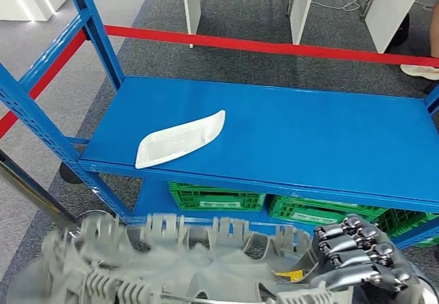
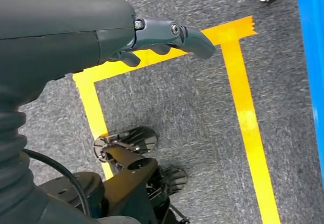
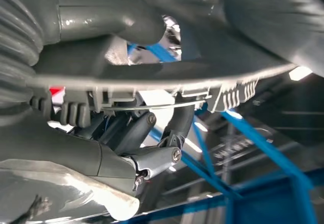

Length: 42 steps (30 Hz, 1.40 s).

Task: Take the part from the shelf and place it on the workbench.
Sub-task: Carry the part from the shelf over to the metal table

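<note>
A large grey ribbed plastic part [image 1: 171, 263] lies across the bottom of the head view, blurred and close to the camera. My right hand [image 1: 362, 252] grips its right end. In the right wrist view the grey part [image 3: 172, 75] sits between the thumb and the darker fingers [image 3: 129, 130] of that hand. A second, white elongated part [image 1: 181, 139] lies on the blue shelf [image 1: 311, 139], left of its middle and untouched. My left hand [image 2: 168, 34] hangs over the carpet with its fingers extended and nothing in it.
Green crates [image 1: 217, 197] stand on the lower shelf level. Blue uprights [image 1: 93, 29] frame the shelf on the left. A red barrier tape [image 1: 269, 45] runs behind it, with white table legs [image 1: 191, 2] beyond. Yellow tape [image 2: 248, 118] marks the grey carpet. A person's shoe [image 1: 420, 71] is at far right.
</note>
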Tool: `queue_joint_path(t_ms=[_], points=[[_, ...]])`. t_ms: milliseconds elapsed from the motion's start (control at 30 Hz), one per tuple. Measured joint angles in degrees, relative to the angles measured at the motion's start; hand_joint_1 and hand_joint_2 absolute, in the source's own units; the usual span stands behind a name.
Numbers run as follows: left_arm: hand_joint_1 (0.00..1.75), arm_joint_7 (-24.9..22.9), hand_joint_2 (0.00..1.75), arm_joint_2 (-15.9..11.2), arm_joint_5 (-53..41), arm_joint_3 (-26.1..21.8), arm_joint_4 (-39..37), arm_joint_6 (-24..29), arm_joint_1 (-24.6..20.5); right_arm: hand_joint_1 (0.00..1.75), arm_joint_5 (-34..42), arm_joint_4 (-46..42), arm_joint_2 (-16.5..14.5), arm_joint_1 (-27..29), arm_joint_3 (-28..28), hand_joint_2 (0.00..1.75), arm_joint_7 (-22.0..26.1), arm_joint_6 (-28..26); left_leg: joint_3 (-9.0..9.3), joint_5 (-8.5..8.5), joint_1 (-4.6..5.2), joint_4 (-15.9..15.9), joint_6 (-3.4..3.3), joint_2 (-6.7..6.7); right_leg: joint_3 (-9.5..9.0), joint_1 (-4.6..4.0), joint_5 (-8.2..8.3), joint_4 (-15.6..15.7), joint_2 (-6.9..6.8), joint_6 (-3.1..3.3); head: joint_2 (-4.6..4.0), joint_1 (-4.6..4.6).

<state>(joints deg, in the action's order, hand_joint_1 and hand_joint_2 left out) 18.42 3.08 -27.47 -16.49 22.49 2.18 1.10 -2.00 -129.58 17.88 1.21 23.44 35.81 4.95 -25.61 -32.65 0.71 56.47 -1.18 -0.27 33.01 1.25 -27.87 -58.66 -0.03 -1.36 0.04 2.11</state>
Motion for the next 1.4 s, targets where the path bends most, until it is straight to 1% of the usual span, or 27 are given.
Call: queue_joint_path(t_ms=[133, 333, 567, 667, 733, 767, 833, 867, 900, 967, 1000, 1033, 1067, 1100, 1133, 1167, 1200, 1233, 1267, 1300, 1333, 1367, 1400], points=[[0.00, 0.5, 1.75, -0.3, -0.2, 0.0, -0.8, 0.0, -0.7, 1.75, 0.8, -0.9, -0.8, 0.1, -1.1, 1.75, 2.0, 2.9, 0.04, 0.01, 0.01, 0.0, 0.00, 0.02, -0.02, 0.01, 0.05, 0.0, 0.05, -0.04, 0.00, -0.01], [0.00, 1.2, 1.75, -0.3, -0.8, 0.0, -1.8, -0.5, -1.2, 1.75, 1.0, -1.3, -1.1, 0.4, -1.4, 1.75, 2.1, 5.3, 0.04, 0.01, 0.01, 0.0, 0.00, 0.01, -0.01, -0.02, 0.04, 0.0, 0.04, -0.04, 0.00, 0.00], [0.00, 3.6, 1.75, -0.3, 0.5, 0.0, -2.7, -2.6, -1.6, 1.75, 2.2, -1.3, -1.1, 3.7, -2.5, 1.75, 2.3, 7.0, 0.00, -0.07, 0.07, 0.2, -0.10, 0.01, -0.01, 0.08, 0.08, 0.1, 0.04, -0.13, 0.00, 0.02], [0.00, 4.6, 1.75, -0.3, 0.6, 0.0, -2.9, -1.5, -1.7, 1.75, 3.5, -1.2, -1.5, 5.6, -3.1, 1.75, 2.2, 7.8, -0.12, -0.17, 0.15, 0.5, -0.28, -0.01, -0.02, 0.20, 0.21, 0.2, 0.00, -0.34, 0.00, 0.02], [0.00, 4.6, 1.75, -0.3, 0.4, 0.0, -3.1, -0.8, -1.7, 1.75, 4.7, -1.1, -2.2, 7.2, -3.5, 1.75, 1.3, 8.2, -0.23, -0.16, 0.23, 0.6, -0.46, -0.01, -0.03, 0.28, 0.36, 0.3, 0.00, -0.56, 0.00, 0.02], [0.00, 4.7, 1.75, -0.3, 0.0, 0.0, -3.2, -0.7, -1.6, 1.75, 5.4, -1.0, -2.5, 8.0, -3.6, 1.75, 0.6, 8.4, -0.28, 0.04, 0.29, 0.5, -0.67, -0.01, -0.09, 0.32, 0.58, 0.5, 0.02, -0.80, 0.00, 0.04], [0.00, 4.6, 1.75, -0.2, -1.2, 0.1, -3.5, -0.2, -1.6, 1.75, 7.0, -0.6, -2.8, 9.9, -4.2, 1.75, -0.4, 8.7, -0.08, 1.03, 0.01, -0.4, -1.43, 0.11, 0.05, 0.33, 0.36, 0.5, 0.03, -1.29, 0.00, 0.03], [0.00, 4.4, 1.75, -0.2, -2.0, 0.2, -3.6, 0.3, -1.6, 1.75, 7.8, -0.1, -2.8, 10.8, -4.7, 1.75, -0.5, 8.9, -0.04, 1.59, -0.16, -0.9, -1.83, 0.19, 0.54, 0.29, -0.46, -0.4, 0.04, -1.46, 0.00, -0.05], [0.00, 4.1, 1.75, -0.1, -2.9, 0.5, -3.8, 0.8, -1.5, 1.75, 8.5, 0.4, -2.8, 11.8, -5.3, 1.75, -0.2, 8.9, -0.04, 1.98, -0.34, -1.3, -2.11, 0.28, 1.53, 0.25, -1.95, -2.5, 0.04, -1.53, 0.00, -0.19], [0.00, 3.3, 1.75, -0.2, -4.5, 1.1, -4.3, 2.0, -1.1, 1.75, 9.4, 1.5, -2.8, 13.7, -6.4, 1.75, 0.7, 9.0, -0.39, 2.15, -0.30, -1.3, -2.28, 0.44, 4.68, 0.22, -5.53, -9.8, 0.04, -1.70, 0.00, -0.39], [0.00, 3.0, 1.75, -0.2, -5.0, 1.4, -4.6, 2.3, -0.9, 1.75, 9.6, 2.0, -2.8, 14.6, -6.9, 1.75, 1.1, 9.0, -0.51, 2.15, -0.27, -1.2, -2.28, 0.52, 6.04, 0.22, -6.58, -13.1, 0.02, -1.80, 0.00, -0.42], [0.00, 2.8, 1.75, -0.3, -5.3, 1.7, -4.9, 2.6, -0.7, 1.75, 9.7, 2.4, -2.8, 15.4, -7.3, 1.75, 1.3, 9.0, -0.58, 2.12, -0.26, -1.1, -2.25, 0.58, 6.63, 0.22, -6.55, -14.7, 0.01, -1.88, 0.00, -0.42], [0.00, 2.7, 1.75, -0.3, -5.4, 1.9, -5.1, 2.7, -0.6, 1.75, 9.7, 2.7, -2.8, 15.9, -7.6, 1.75, 1.5, 9.0, -0.63, 2.04, -0.27, -0.9, -2.17, 0.60, 6.11, 0.24, -5.32, -14.0, -0.01, -1.91, 0.00, -0.42], [0.00, 2.6, 1.75, -0.3, -5.6, 2.0, -5.2, 2.7, -0.5, 1.75, 9.7, 3.0, -2.8, 16.4, -7.9, 1.75, 1.4, 9.0, -0.65, 1.88, -0.32, -0.6, -2.03, 0.58, 4.62, 0.27, -3.33, -11.1, -0.04, -1.89, 0.00, -0.43], [0.00, 2.6, 1.75, -0.3, -5.7, 2.2, -5.3, 2.8, -0.5, 1.75, 9.7, 3.2, -2.8, 16.7, -8.1, 1.75, 1.4, 9.0, -0.69, 1.64, -0.37, -0.3, -1.79, 0.55, 2.70, 0.29, -1.73, -7.4, -0.07, -1.83, 0.00, -0.43], [0.00, 2.6, 1.75, -0.3, -6.1, 2.4, -5.4, 3.0, -0.5, 1.75, 9.5, 3.3, -2.8, 16.9, -8.3, 1.75, 1.3, 8.9, -0.89, 1.37, -0.32, 0.1, -1.48, 0.50, 0.89, 0.21, -0.61, -4.2, -0.05, -1.69, 0.00, -0.48], [0.00, 2.6, 1.75, -0.3, -6.6, 2.7, -5.4, 3.1, -0.5, 1.75, 9.4, 3.4, -2.8, 17.2, -8.4, 1.75, 1.2, 8.7, -1.11, 1.18, -0.25, 0.5, -1.18, 0.47, -0.28, 0.15, -0.17, -2.2, -0.03, -1.52, 0.00, -0.54], [0.00, 2.7, 1.75, -0.3, -7.3, 3.1, -5.4, 3.3, -0.6, 1.75, 9.2, 3.5, -2.8, 17.5, -8.5, 1.75, 1.1, 8.6, -1.35, 1.10, -0.17, 0.8, -0.89, 0.44, -0.78, 0.05, -0.38, -1.4, 0.00, -1.31, 0.00, -0.53], [0.00, 2.9, 1.75, -0.3, -8.0, 3.5, -5.4, 3.5, -0.6, 1.75, 9.0, 3.5, -2.8, 17.8, -8.6, 1.75, 1.1, 8.5, -1.62, 1.15, -0.08, 1.0, -0.63, 0.43, -0.84, -0.04, -0.42, -1.3, 0.04, -1.04, 0.00, -0.55], [0.00, 3.0, 1.75, -0.3, -8.5, 4.0, -5.4, 3.6, -0.6, 1.75, 8.8, 3.5, -2.8, 18.0, -8.8, 1.75, 1.1, 8.4, -1.84, 1.14, -0.06, 1.2, -0.37, 0.42, -0.68, 0.09, -0.54, -1.0, 0.03, -0.78, 0.00, -0.51], [0.00, 3.2, 1.75, -0.4, -8.8, 4.4, -5.4, 3.6, -0.6, 1.75, 8.5, 3.5, -2.8, 18.2, -8.9, 1.75, 1.1, 8.4, -2.14, 0.79, -0.07, 1.6, -0.04, 0.42, -0.53, 0.20, -0.59, -0.7, 0.02, -0.45, 0.00, -0.43], [0.00, 3.2, 1.75, -0.3, -9.0, 4.7, -5.4, 3.7, -0.6, 1.75, 8.3, 3.5, -2.8, 18.3, -9.1, 1.75, 1.2, 8.4, -2.68, -0.22, -0.12, 2.6, 0.32, 0.41, -0.32, 0.34, -0.54, -0.4, -0.01, -0.08, 0.00, -0.34], [0.00, 3.3, 1.75, -0.3, -9.0, 5.0, -5.4, 3.7, -0.6, 1.75, 8.0, 3.4, -2.8, 18.5, -9.3, 1.75, 1.2, 8.3, -3.54, -1.90, -0.24, 4.6, 0.68, 0.39, -0.08, 0.45, -0.38, -0.2, -0.08, 0.28, 0.00, -0.21]])
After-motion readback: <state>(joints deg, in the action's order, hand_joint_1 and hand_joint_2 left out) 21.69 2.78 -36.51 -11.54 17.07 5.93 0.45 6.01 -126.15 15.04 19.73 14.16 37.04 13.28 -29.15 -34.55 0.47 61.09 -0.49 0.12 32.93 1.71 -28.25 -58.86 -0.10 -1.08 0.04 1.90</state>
